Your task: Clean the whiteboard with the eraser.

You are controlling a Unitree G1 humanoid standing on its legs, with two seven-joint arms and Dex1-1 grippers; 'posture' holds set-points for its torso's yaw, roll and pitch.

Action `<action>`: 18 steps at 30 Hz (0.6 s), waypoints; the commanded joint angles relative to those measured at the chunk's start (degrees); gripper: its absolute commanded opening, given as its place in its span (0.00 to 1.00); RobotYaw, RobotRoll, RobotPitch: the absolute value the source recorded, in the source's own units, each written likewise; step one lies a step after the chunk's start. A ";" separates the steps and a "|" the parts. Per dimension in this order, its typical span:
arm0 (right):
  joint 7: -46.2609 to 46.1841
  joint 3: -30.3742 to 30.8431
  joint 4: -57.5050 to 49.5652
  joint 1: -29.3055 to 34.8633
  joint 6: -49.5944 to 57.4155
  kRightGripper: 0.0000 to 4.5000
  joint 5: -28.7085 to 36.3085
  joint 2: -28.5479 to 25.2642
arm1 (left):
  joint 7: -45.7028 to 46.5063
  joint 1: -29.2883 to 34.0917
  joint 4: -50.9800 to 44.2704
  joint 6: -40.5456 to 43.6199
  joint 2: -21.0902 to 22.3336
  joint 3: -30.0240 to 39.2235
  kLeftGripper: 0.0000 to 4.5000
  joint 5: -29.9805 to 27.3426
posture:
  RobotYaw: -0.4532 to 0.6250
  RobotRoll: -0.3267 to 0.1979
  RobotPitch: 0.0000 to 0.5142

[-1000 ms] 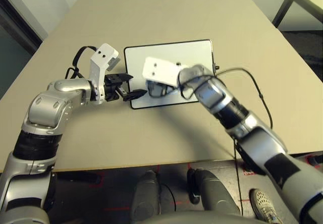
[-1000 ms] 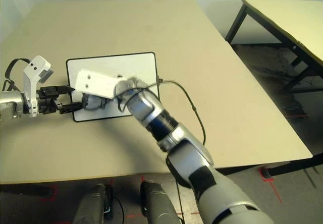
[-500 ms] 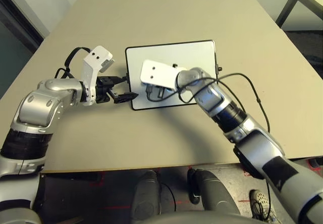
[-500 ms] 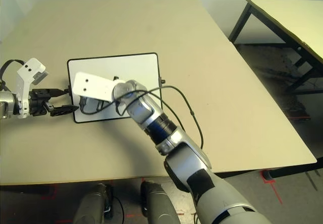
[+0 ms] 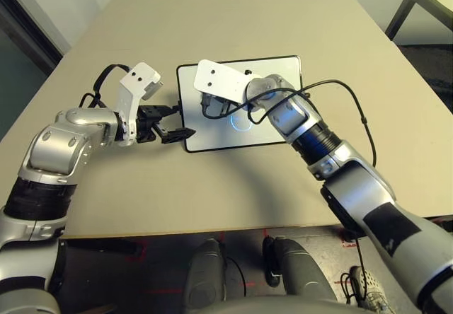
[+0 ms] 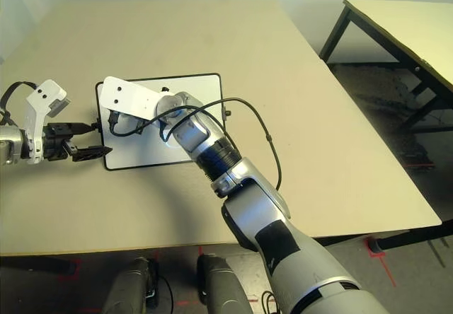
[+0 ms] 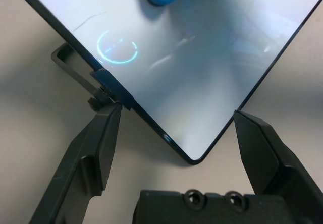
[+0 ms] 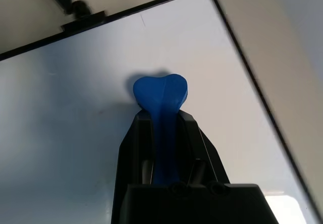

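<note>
- Mid-wipe here: my right gripper [image 8: 160,128] is clamped tight on the small bright blue eraser block [image 8: 160,94], and the squashed tip sits on the flat white whiteboard with the thin black frame [image 5: 272,70], over towards its left half.
- My left gripper [image 7: 174,128] has its two black fingers spread wide around the board's near left corner, one finger [image 7: 96,148] just beside the little black knob on the short side [image 7: 98,100]. Looks like bracing, not gripping.
- Doing it well, I reckon: keep the eraser pressed flat enough that the tip stays squished, and sweep in overlapping passes so no strip gets skipped.
- One thin faint mark shows near the left edge in the left wrist view, so that's where I'd head next. The bluish ring on the surface looks like a reflection, not ink.
- Watch the board sliding under sideways push; the left hand should stay put against the frame.
- The board lies on a plain beige tabletop [image 5: 233,17]. Another beige table with dark legs [image 6: 403,24] stands off to my right, and a dark floor lies below it.
</note>
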 commanded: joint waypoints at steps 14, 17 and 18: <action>-6.67 -11.43 8.82 -9.11 2.20 0.12 4.78 -0.21 | 5.63 -2.54 3.03 -3.07 -5.88 3.92 1.00 0.56 | 0.45 0.62 0.25; -11.06 -19.84 12.69 -15.08 1.25 0.12 8.55 -2.94 | 12.10 -4.20 6.36 -8.32 -10.81 8.43 1.00 1.42 | 0.45 0.62 0.24; -12.28 -22.45 13.00 -16.55 1.16 0.12 9.82 -4.01 | 13.97 -4.60 7.18 -10.05 -12.37 9.90 1.00 1.49 | 0.44 0.62 0.24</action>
